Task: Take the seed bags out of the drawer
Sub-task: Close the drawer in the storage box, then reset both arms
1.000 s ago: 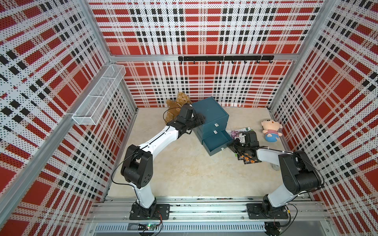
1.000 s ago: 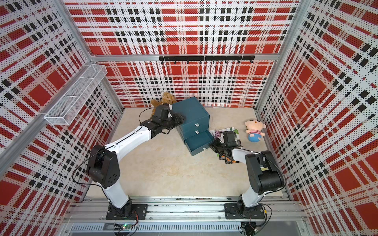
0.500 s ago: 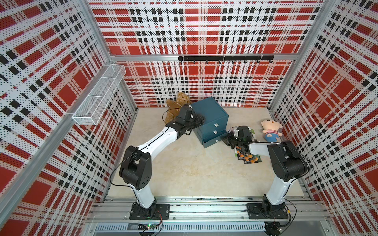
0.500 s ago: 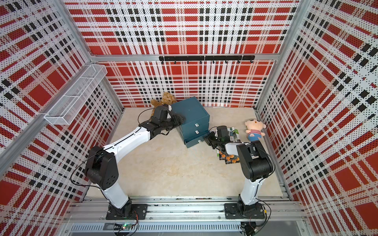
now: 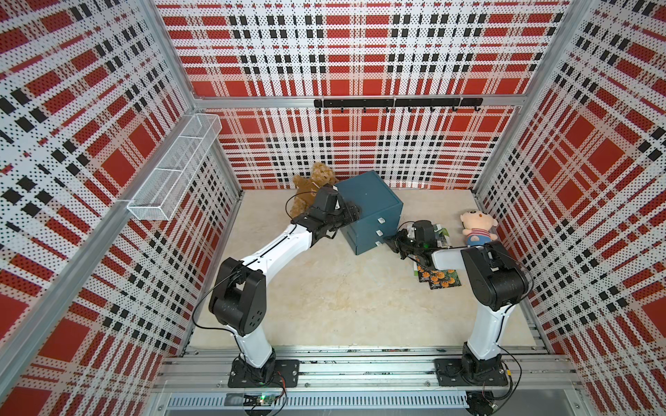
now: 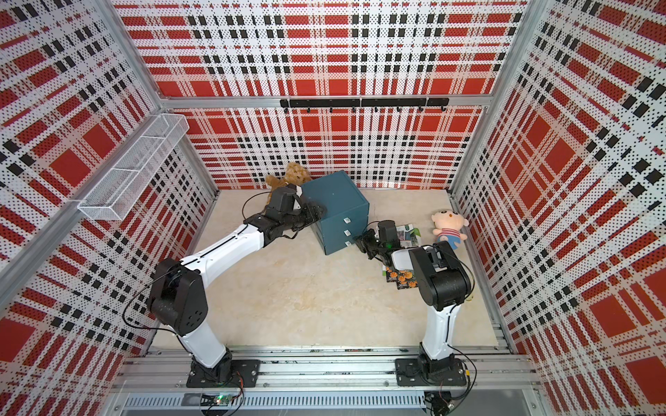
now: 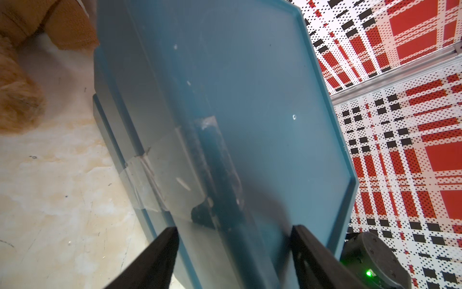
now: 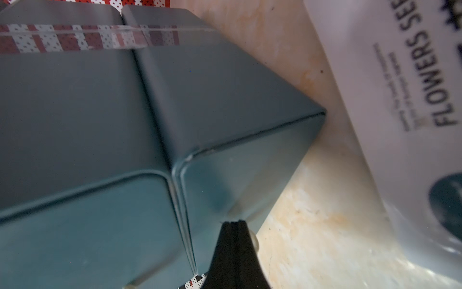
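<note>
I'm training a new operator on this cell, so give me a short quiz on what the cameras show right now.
1. True or false: the left hand holds a seed bag.
2. Which plush sits nearer the seed bags on the table? A) brown teddy B) pink-faced doll
3. Fill in: the right hand, at the blue cabinet's lowest drawer, is ____ (open/shut).
Key: 1 false, it straddles the cabinet's edge with jaws open; 2 B; 3 shut.
</note>
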`<action>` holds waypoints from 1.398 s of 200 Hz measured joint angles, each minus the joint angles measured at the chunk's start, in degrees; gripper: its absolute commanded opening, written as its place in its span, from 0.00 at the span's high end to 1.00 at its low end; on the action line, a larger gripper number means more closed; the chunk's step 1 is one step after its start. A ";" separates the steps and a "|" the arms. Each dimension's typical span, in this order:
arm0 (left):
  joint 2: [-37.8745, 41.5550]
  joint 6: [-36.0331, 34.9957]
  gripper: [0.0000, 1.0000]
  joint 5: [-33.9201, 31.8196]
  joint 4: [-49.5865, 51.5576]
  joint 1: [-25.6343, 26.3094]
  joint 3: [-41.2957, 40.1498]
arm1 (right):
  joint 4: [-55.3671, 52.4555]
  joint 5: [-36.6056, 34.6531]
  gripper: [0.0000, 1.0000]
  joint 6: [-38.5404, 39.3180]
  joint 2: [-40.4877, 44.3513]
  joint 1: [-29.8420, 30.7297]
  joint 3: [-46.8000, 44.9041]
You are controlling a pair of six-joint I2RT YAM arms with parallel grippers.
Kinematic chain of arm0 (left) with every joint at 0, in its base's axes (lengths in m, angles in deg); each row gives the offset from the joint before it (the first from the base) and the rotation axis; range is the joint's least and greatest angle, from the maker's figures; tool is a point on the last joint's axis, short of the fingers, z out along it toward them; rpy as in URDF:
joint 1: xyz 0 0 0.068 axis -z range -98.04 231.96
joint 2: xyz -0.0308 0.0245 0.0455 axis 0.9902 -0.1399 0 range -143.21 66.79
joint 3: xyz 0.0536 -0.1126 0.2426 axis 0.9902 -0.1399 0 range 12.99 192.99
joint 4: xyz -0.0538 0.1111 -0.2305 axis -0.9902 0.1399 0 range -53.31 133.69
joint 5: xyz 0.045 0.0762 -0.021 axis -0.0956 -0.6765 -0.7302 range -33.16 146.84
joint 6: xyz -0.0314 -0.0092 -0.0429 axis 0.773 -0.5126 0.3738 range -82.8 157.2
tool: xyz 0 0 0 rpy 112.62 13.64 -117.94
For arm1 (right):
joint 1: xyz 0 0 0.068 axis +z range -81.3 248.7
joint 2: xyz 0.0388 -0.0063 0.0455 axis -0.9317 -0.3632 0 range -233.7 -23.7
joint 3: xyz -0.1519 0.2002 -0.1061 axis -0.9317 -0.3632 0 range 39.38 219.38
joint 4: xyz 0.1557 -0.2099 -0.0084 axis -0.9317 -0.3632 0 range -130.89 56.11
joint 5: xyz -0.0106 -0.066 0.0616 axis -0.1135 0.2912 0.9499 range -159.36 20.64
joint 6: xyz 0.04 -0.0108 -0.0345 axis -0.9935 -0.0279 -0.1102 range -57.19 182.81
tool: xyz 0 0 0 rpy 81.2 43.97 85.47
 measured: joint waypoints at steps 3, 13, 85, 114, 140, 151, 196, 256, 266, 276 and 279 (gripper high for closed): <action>0.00 0.00 0.25 0.00 0.00 0.00 0.00 | -0.37 0.04 1.00 0.24 0.11 0.00 -0.09; 0.11 0.00 0.25 -0.04 0.11 -0.04 0.00 | -2.89 -0.09 1.00 2.01 1.16 0.00 -0.44; 4.72 -1.05 0.22 -2.19 7.74 -1.11 0.20 | -29.55 -3.45 0.41 24.87 27.91 -5.90 -2.16; 10.69 -3.30 0.20 -4.98 10.75 -2.29 -1.07 | -42.16 -10.95 0.14 38.91 36.09 -7.19 4.20; 20.00 -5.57 0.17 -8.41 9.40 -3.74 -4.94 | -47.95 -18.08 0.07 49.48 42.36 -7.10 7.82; 23.96 -6.51 0.13 -10.14 7.58 -4.66 -6.82 | -49.05 -21.09 0.04 52.72 44.78 -7.08 8.33; 37.03 -13.79 0.01 -20.37 -5.88 -6.91 -17.99 | -40.41 -36.09 0.00 62.47 56.89 -7.08 0.81; 51.78 -22.73 0.01 -37.40 -33.46 -10.03 -56.08 | -20.48 -48.17 0.00 72.00 61.48 -7.13 -19.41; 52.74 -24.50 0.01 -40.04 -38.75 -10.88 -62.88 | -16.76 -48.96 0.00 72.30 60.46 -7.15 -23.91; 52.83 -26.01 0.01 -41.90 -43.39 -12.44 -68.57 | -13.07 -49.72 0.00 72.30 59.10 -7.15 -28.20; 52.72 -26.49 0.01 -42.40 -44.35 -13.03 -69.81 | -12.24 -49.88 0.00 72.26 58.66 -7.15 -29.35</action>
